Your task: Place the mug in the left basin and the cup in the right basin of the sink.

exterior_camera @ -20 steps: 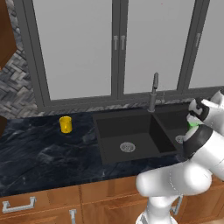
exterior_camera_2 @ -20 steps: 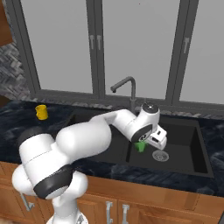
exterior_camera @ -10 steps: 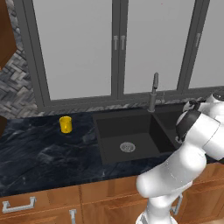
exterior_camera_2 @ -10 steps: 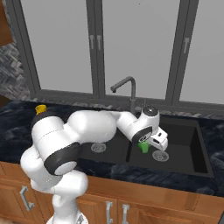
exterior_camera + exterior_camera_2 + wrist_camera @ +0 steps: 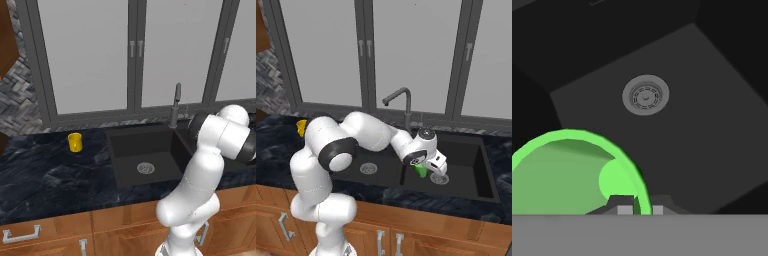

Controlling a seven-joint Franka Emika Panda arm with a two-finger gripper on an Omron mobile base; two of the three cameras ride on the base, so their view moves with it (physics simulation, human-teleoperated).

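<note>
Arm swung right; gripper [image 5: 636, 209] pinches cup [image 5: 420, 170] rim above right basin [image 5: 466, 170].

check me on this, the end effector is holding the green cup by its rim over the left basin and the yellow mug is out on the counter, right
Not quite: the end effector holds the cup over the right basin, not the left basin, as the right base view shows. The rest stands: it pinches the rim, and the mug sits on the counter.

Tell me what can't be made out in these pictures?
- Small green handleless cup: right base view, mostly hidden by the white hand.
- Small yellow mug: right base view, partly behind the arm.
- Right black basin: left base view, blocked by the arm.
</note>
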